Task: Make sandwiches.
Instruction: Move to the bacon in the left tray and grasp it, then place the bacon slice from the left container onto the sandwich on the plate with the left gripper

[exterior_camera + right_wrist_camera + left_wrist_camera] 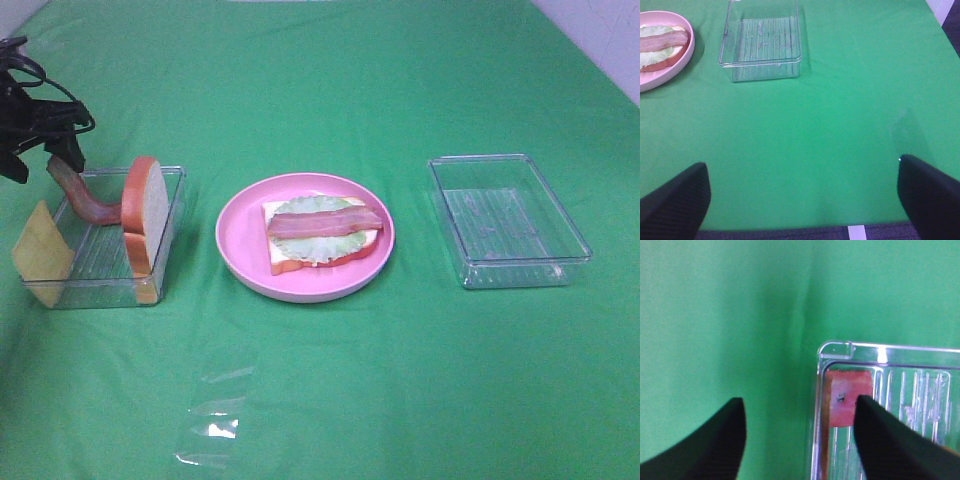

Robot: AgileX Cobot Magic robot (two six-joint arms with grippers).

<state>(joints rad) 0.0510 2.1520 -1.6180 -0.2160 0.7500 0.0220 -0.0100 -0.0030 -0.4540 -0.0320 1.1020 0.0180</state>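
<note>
Nearest the viewer, a scrap of clear film [212,428] is lying on the green cloth [400,400]. Beyond it, the part-built sandwich [322,232] is sitting on the pink plate [238,250]: bread, lettuce, one bacon layer. At the far outer corner of the left tray [175,215], the left gripper [799,401] is hanging with jaws parted, pinching nothing, straddling the raised end of a second bacon strip [92,208]. This strip's long axis is running from that corner toward the upright bread slice [148,215]. One tray wall is standing between the fingers, so closing probably risks catching it. Rightward to the plate, bare cloth is offering open room. Over bare cloth, the right gripper [802,165] is sitting spread wide, well apart.
</note>
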